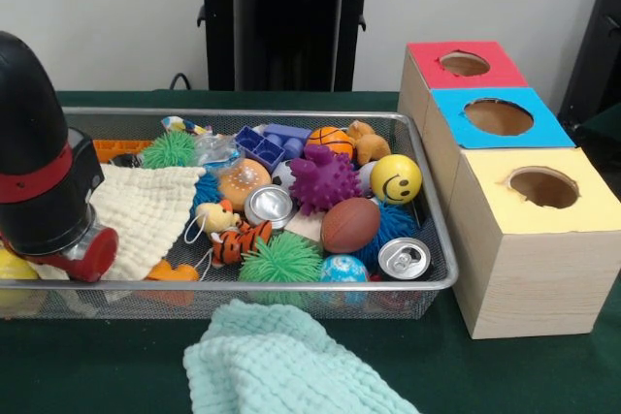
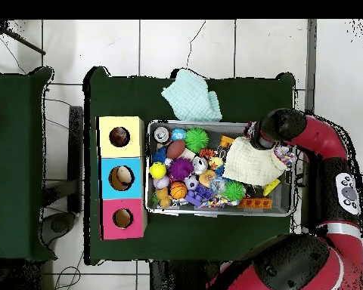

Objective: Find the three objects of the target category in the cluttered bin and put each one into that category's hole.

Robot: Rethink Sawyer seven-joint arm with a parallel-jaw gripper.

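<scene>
Worktop [image 1: 116, 375] w/ dark green cover. Directly on it: wire mesh bin [image 1: 441, 269] near centre, full of mixed toys, cans & a cream cloth. In front view, 3 wooden boxes at approx 3 o'clock of bin, touching in a row, each w/ a round hole on top: yellow-top box [image 1: 529, 259] nearest, blue-top box [image 1: 456, 113] mid, red-top box [image 1: 419, 55] farthest. Mint-green towel [image 1: 281, 366] at 6 o'clock of bin, just beside its rim.

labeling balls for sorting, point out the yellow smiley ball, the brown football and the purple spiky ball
yellow smiley ball [image 1: 396, 178] front view, face
brown football [image 1: 350, 225] front view, middle
purple spiky ball [image 1: 326, 180] front view, centre
</scene>
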